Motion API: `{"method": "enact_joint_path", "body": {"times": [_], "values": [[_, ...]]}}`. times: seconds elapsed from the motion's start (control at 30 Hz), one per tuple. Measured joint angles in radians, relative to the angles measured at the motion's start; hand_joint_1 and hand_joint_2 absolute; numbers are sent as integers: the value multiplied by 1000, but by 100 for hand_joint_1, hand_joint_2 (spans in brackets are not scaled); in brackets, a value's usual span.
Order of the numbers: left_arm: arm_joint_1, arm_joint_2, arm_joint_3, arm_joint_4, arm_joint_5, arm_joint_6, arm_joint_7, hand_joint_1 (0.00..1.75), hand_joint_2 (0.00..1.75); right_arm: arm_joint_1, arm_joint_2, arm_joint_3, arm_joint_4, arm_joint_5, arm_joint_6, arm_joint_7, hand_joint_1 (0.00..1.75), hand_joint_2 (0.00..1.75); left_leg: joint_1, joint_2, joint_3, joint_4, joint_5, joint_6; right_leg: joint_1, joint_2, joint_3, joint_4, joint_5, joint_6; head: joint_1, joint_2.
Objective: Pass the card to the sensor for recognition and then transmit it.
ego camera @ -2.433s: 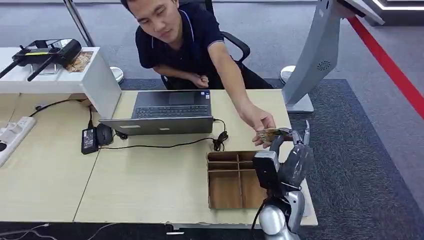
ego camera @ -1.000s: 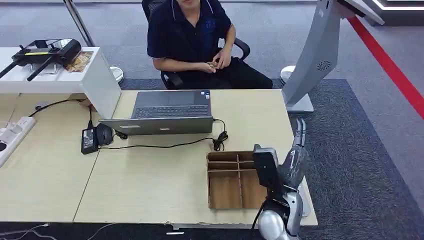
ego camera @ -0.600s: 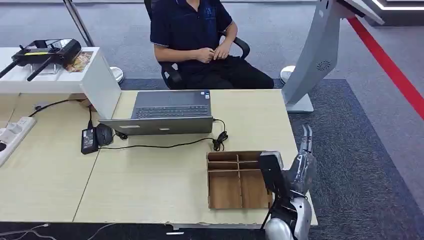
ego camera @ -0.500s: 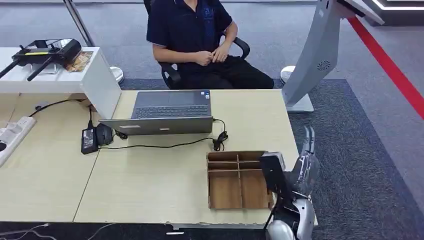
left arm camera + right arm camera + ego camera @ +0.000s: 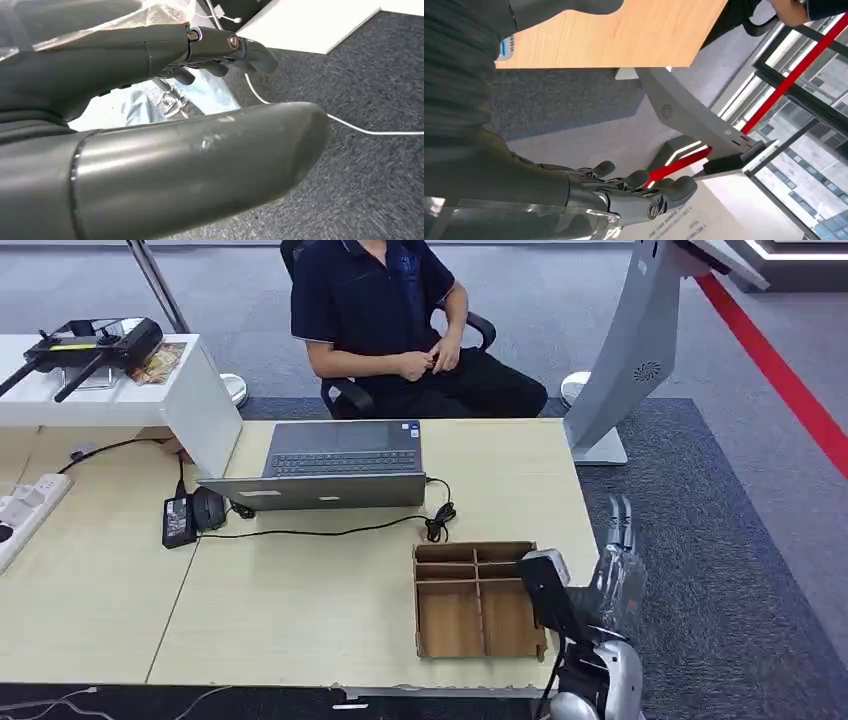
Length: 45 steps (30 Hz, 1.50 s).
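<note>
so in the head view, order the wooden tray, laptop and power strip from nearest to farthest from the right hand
1. Wooden tray, just left of the right hand.
2. Laptop, mid-table, farther back.
3. Power strip, at the far left edge.

Open laptop far centre of desk; wooden divided tray near right; charger brick left.

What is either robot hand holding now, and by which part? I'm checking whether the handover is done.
Nothing: the right robot hand is empty with fingers extended beside the wooden divided tray; the left robot hand grips nothing either.
</note>
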Motion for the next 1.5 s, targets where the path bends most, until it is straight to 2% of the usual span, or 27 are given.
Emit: {"method": "enact_joint_path", "body": {"times": [0.3,0.77,1.07,1.5], "values": [[0,2,0,0,6,0,-3,0,0,-20,-63,79,-3,10,1,35,0,175,0,0,0,0,0,0,0,0,0,0,0,0,0,0],[0,2,-2,0,14,0,-4,0,0,-60,-135,188,-5,8,42,100,0,175,0,0,0,0,0,0,0,0,0,0,0,0,0,0],[0,2,-13,0,16,0,-6,0,0,-76,-158,238,-5,-2,77,116,0,175,0,0,0,0,0,0,0,0,0,0,0,0,0,0],[0,3,-24,0,17,0,-7,0,0,-98,-165,301,1,-40,94,124,0,175,0,0,0,0,0,0,0,0,0,0,0,0,0,0]]}}
